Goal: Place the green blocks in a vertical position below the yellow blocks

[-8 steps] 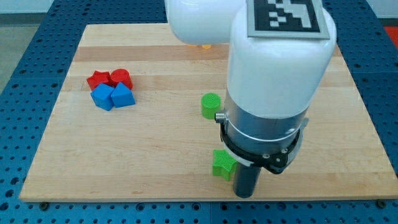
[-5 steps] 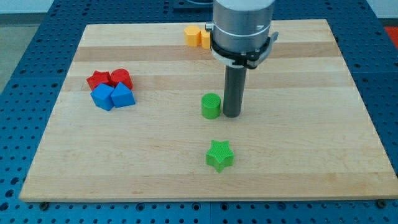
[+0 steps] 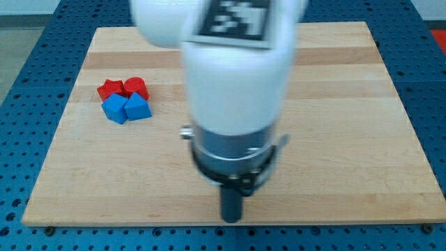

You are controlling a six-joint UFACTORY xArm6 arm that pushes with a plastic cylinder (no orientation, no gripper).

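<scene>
My tip (image 3: 231, 219) is set at the desk (image 3: 362, 139) bottom edge, no grasping hand being fitted. Red blocks (image 3: 123, 88) and blue blocks (image 3: 126, 108) are seen far up-left of it.

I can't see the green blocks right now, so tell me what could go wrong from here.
1. My arm hides both green blocks and the yellow ones, so any push now would be blind and might knock a green block off line.
2. My tip sits close to the board's bottom edge; a block nudged that way could slide off.
3. The red and blue cluster is far to the view's left, so it's unlikely to be disturbed.
</scene>
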